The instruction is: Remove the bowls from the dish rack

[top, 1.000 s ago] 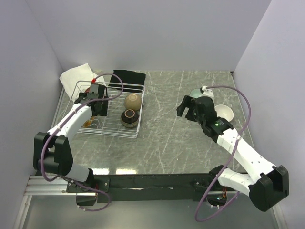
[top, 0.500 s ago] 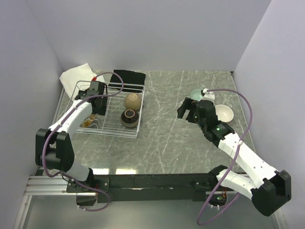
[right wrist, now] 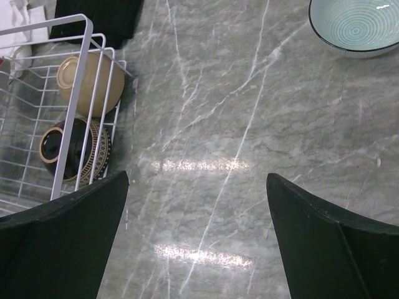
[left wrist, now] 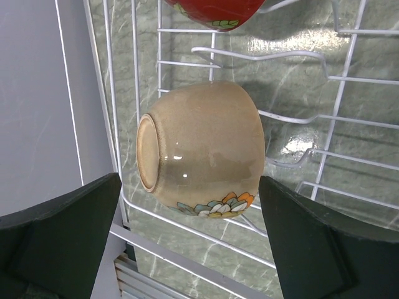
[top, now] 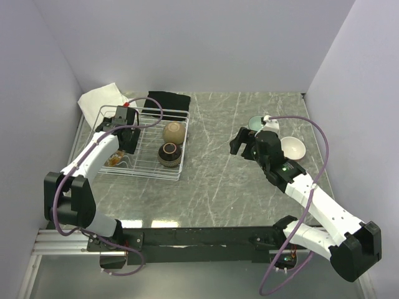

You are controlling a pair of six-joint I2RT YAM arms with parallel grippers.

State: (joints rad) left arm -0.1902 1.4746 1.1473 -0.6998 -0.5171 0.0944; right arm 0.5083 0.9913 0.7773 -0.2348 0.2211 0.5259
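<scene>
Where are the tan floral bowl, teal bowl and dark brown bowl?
tan floral bowl (left wrist: 206, 143), left wrist view, glazed side.
teal bowl (right wrist: 356, 25), right wrist view, ringed inside.
dark brown bowl (top: 169, 151), top view, black inside.

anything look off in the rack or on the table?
Nothing stands out. The beige flowered bowl, tan bowl and dark brown bowl lie on their sides in the dish rack, as racked dishes would. The pale teal bowl sits upright on the table. No chips or spills visible.
</scene>
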